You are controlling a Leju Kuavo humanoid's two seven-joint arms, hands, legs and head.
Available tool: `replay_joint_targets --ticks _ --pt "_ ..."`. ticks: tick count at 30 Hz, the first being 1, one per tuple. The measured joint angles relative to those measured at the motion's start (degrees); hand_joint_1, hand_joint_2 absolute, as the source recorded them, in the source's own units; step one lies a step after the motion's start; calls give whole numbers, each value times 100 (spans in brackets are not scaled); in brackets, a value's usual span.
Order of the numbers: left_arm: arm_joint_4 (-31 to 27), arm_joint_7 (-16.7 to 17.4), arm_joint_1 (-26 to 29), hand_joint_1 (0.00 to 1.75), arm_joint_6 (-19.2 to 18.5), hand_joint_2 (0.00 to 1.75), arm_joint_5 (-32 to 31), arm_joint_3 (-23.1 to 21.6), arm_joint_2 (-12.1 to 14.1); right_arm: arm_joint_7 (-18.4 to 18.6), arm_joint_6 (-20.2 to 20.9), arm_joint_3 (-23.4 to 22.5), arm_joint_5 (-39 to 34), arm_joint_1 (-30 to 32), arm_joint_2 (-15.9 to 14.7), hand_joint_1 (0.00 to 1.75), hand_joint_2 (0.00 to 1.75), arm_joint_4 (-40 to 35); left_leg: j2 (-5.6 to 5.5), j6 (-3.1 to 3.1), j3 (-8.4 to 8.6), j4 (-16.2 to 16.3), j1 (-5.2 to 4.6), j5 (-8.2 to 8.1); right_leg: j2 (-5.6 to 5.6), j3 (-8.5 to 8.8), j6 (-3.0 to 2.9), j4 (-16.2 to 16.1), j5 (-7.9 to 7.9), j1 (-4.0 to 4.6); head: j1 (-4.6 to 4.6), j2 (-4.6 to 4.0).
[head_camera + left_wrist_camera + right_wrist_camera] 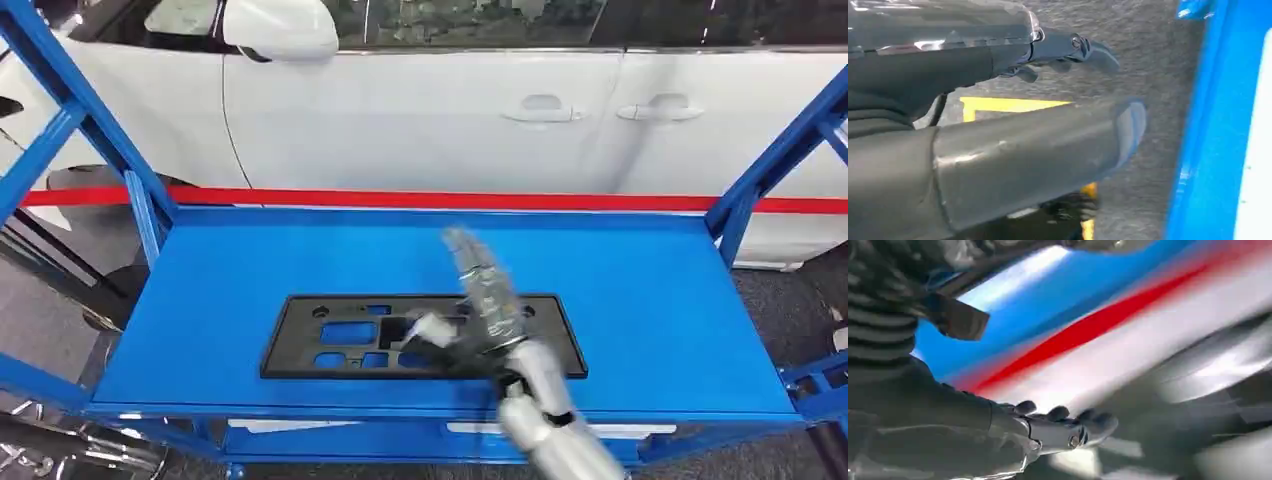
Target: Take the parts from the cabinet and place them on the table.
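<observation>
A flat black plastic part (330, 340) with several cut-outs lies on the blue shelf top (650, 290), near its front edge. My right hand (480, 295) hovers over the right half of the part, blurred, fingers stretched forward and thumb out to the left, holding nothing. In the right wrist view the right hand (1013, 435) has its fingers extended, with blurred blue, red and white bands beyond them. My left hand (998, 145) hangs beside a blue frame (1218, 125) above grey floor, thumb and fingers apart with nothing between them.
Slanted blue frame posts rise at the left (80, 110) and right (780, 150) of the shelf. Behind the shelf runs a red band (400, 200), with a white car (430, 110) beyond it. A yellow floor marking (1008, 105) lies under my left hand.
</observation>
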Motion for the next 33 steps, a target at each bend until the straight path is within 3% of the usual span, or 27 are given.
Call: replay_joint_targets --ticks 2,3,4,5,7,8,9,10,12,13,14,15,17,18,19,20,22,23,24,25,26,28,30,32,33 --pt "2 31 57 0 2 0 -20 -20 -2 3 224 583 1147 -153 17 0 175 432 -19 -65 60 26 2 17 -12 33 -61 -43 -29 13 0 0" --pt "2 54 92 0 0 0 -54 -26 0 9 357 658 1161 -187 13 0 175 575 -25 -84 18 79 8 -54 -31 160 -90 -124 -12 -47 0 0" --pt "4 70 122 0 -2 0 -63 -26 -2 14 484 696 867 -231 -22 0 175 661 -18 -90 -8 250 18 -140 -55 230 -124 -162 -20 -43 4 0" --pt "7 101 131 0 -4 0 -77 -26 0 5 606 755 348 -296 -57 0 175 744 -19 -109 -180 595 21 -308 -75 244 -149 -171 -34 -45 0 0" --pt "7 160 147 0 2 0 -87 -26 20 -87 833 901 -920 -353 -110 0 175 858 -18 -174 -685 1480 40 -675 -72 251 -174 -165 -59 -42 0 0" --pt "7 190 159 0 4 0 -107 -26 26 -163 948 964 -1320 -353 -164 0 175 879 -17 -193 -916 1827 50 -761 -66 264 -177 -163 -75 -43 0 0" --pt "5 195 184 0 4 0 -116 -26 33 -194 990 1002 -1434 -340 -186 0 175 893 -14 -198 -987 1857 70 -682 -51 286 -170 -158 -93 -50 0 0" --pt "7 201 201 0 4 0 -118 -26 37 -218 999 1030 -1497 -343 -219 0 175 908 -12 -210 -945 1666 88 -494 -30 307 -153 -147 -116 -61 0 0" --pt "7 203 213 0 4 0 -120 -26 39 -222 1021 1089 -1545 -375 -256 0 175 932 -10 -244 -583 722 130 162 0 383 -94 -119 -178 -97 0 0" --pt "7 203 214 0 4 0 -120 -26 37 -222 1027 1117 -1551 -387 -274 0 175 941 -9 -255 -430 288 153 396 7 398 -50 -113 -207 -92 0 0" --pt "11 205 202 0 4 0 -122 -26 37 -222 1027 1146 -1555 -395 -302 0 175 952 -2 -268 -417 168 102 162 15 393 -17 -71 -225 -89 0 0" --pt "11 205 197 0 4 0 -122 -28 37 -225 1027 1150 -1566 -422 -315 0 175 949 4 -171 -390 139 89 188 29 346 18 -73 -234 -64 2 0" --pt "11 205 224 0 7 0 -122 -28 42 -255 1062 1159 -1607 -441 -321 0 175 952 -5 -117 -383 118 73 260 36 379 69 -134 -215 -59 4 0" --pt "11 205 214 0 7 0 -120 -28 42 -347 1102 1159 -1746 -448 -341 0 175 945 -2 -62 -345 51 115 297 43 393 105 -137 -229 -63 0 0" --pt "11 199 217 0 7 0 -118 -28 39 -549 1067 1146 -2002 -424 -381 0 175 884 17 -35 -296 9 115 310 25 389 123 -29 -331 -79 4 0" --pt "11 194 217 0 9 0 -116 -26 39 -746 1016 1104 -2245 -346 -427 0 175 748 16 4 -281 4 112 297 9 258 135 259 -514 -76 4 0" --pt "11 186 218 0 24 0 -114 -26 39 -874 986 1045 -2509 -88 -562 0 175 367 2 48 -271 5 92 274 8 -246 162 1234 -958 -75 4 0" --pt "11 186 224 0 26 0 -114 -26 39 -874 986 1041 -2526 -16 -595 0 175 263 1 61 -270 7 79 264 8 -472 166 1608 -1064 -75 2 0" --pt "11 186 231 0 26 0 -114 -26 39 -876 986 1039 -2532 46 -628 0 175 171 1 63 -258 7 69 253 6 -594 160 1744 -1015 -74 2 0" --pt "11 186 233 0 33 0 -114 -26 39 -880 981 1030 -2557 88 -654 0 175 92 -1 57 -242 7 66 240 6 -561 148 1586 -832 -71 4 0" --pt "11 186 231 0 35 0 -114 -26 39 -944 951 1017 -2622 123 -667 0 175 25 -7 51 -221 7 65 223 5 -413 123 1215 -560 -67 2 0" --pt "11 179 228 0 50 0 -109 -26 31 -1222 668 901 -2835 253 -667 0 175 -203 -29 26 -158 17 65 166 4 47 45 176 12 -58 4 0" --pt "13 151 225 0 63 0 -96 -24 26 -1383 345 772 -2884 374 -632 0 175 -505 -43 -29 -187 52 23 139 4 114 5 -31 -61 -16 4 0" --pt "13 120 234 0 87 0 -70 -17 22 -1374 122 663 -2692 475 -625 0 175 -854 -32 -90 -181 24 27 134 10 93 -26 1 -84 -4 2 0" --pt "13 109 228 0 94 0 -70 -11 22 -1337 26 606 -2510 509 -625 0 175 -988 -30 -140 -157 18 8 122 12 115 -55 -52 -69 -41 2 0"
